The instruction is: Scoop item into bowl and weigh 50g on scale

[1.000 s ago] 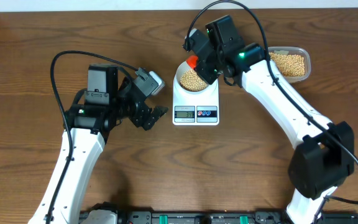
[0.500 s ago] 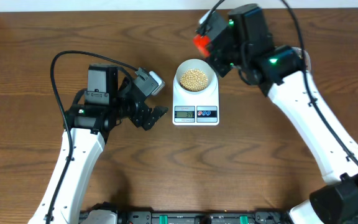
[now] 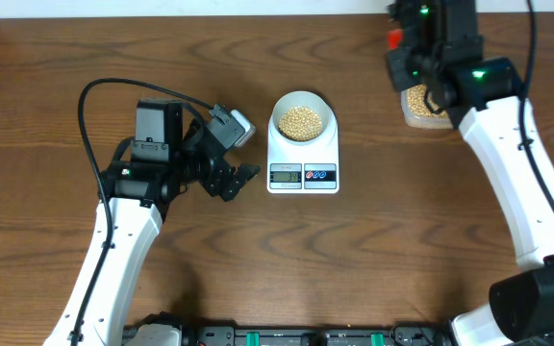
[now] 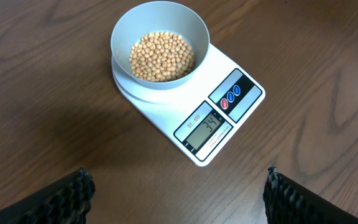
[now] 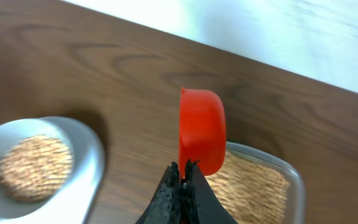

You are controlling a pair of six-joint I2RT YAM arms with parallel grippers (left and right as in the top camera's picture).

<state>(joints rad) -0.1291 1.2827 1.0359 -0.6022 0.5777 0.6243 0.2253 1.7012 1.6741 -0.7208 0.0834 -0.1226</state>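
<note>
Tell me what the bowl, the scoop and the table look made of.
Bowl: probably plastic or glazed ceramic; smooth, matte pale grey, with a thin even rim.
Scoop: likely plastic; uniform bright red, with a smooth moulded curve.
Table: wood or wood-look laminate; dark brown grain, with a slight sheen.

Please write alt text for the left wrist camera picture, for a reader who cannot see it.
A pale grey bowl partly filled with tan beans sits on a white digital scale whose display reads 34, on a brown wooden table. The left gripper is open and empty, its two dark fingers at the bottom corners.
</note>
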